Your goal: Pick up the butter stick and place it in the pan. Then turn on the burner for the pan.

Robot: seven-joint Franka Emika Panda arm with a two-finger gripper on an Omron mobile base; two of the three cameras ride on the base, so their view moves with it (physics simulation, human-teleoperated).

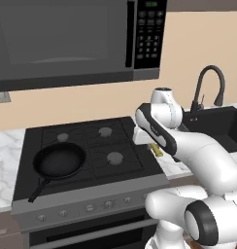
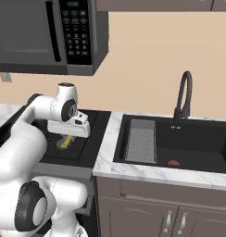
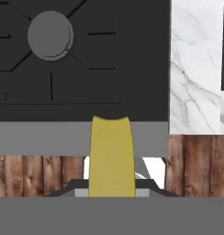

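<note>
butter stick [image 3: 111, 153] clamped in the tool [image 3: 111, 190], jaws clenched on its near end, yellow bar sticking out forward from between them. held in the air near the front right corner of the cooktop [image 1: 81, 146], with a little of the bar peeking out under the hand in the left base view [image 1: 157, 150] and hanging under the white hand in the right base view [image 2: 65, 142]. carried that way, by the look of it, so the free end can go down into the pan [image 1: 59, 160] first.

pan parked on the front left burner, long handle [image 1: 39, 188] pointing toward the front edge, well apart from the butter; most of the cooktop between the two. nothing visible inside the pan. front right burner [image 3: 50, 35] directly ahead of the hand, grey cap under black grates, bare.

row of knobs [image 1: 91, 207] along the front panel of the stove, below the pan; which one serves the pan's burner not readable from here.

microwave [image 1: 67, 39] mounted low above the cooktop, likely a ceiling for any high swing. marble counter [image 2: 133, 169] to the right, then a black sink [image 2: 179, 143] with a grey rack and a small red item in the basin, black faucet [image 2: 184, 92] behind. raised grates the main snag on a low sweep leftward; the pan's shallow rim the last edge to get over.
</note>
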